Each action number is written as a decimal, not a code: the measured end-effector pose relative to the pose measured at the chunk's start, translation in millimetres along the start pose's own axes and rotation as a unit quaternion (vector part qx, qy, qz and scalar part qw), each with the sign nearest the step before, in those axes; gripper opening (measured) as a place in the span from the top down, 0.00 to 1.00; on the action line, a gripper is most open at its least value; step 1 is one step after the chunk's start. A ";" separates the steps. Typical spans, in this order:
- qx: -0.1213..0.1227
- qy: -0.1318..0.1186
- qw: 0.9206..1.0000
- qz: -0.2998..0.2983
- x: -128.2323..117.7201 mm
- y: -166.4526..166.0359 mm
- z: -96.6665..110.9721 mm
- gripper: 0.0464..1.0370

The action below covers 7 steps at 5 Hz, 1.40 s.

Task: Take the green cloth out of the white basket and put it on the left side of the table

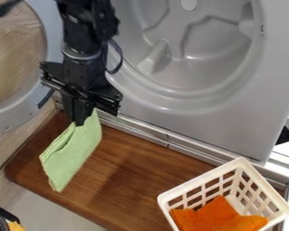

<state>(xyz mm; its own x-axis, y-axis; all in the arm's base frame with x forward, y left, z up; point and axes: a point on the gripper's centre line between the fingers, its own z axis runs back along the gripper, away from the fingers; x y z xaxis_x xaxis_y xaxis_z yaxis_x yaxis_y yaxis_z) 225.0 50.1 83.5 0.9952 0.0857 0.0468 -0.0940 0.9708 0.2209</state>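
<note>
Camera view — gripper [79, 122] closed — pinching green cloth [73, 153].

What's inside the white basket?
An orange cloth lies in the basket, against its bottom. Whatever may be beneath the cloth is covered, so I can't tell.

Slanted view down from above

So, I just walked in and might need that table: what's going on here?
A black robot arm has a green cloth pinched in its hand, hanging over the picture's left end of the wooden table. The cloth is out of the white basket, which holds something orange, but hasn't been released yet.
</note>
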 end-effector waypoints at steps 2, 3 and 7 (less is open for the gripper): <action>0.037 0.020 0.999 0.023 20.3 33.0 -27.3 1.00; 0.056 0.023 0.998 0.028 27.5 48.2 -36.5 1.00; -0.010 -0.048 0.999 0.018 79.8 21.3 -46.7 0.59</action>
<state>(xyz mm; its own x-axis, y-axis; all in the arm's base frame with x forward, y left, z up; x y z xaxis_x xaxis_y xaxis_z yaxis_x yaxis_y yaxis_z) 303.7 88.2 46.4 0.9840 0.0996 0.1478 -0.1282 0.9717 0.1982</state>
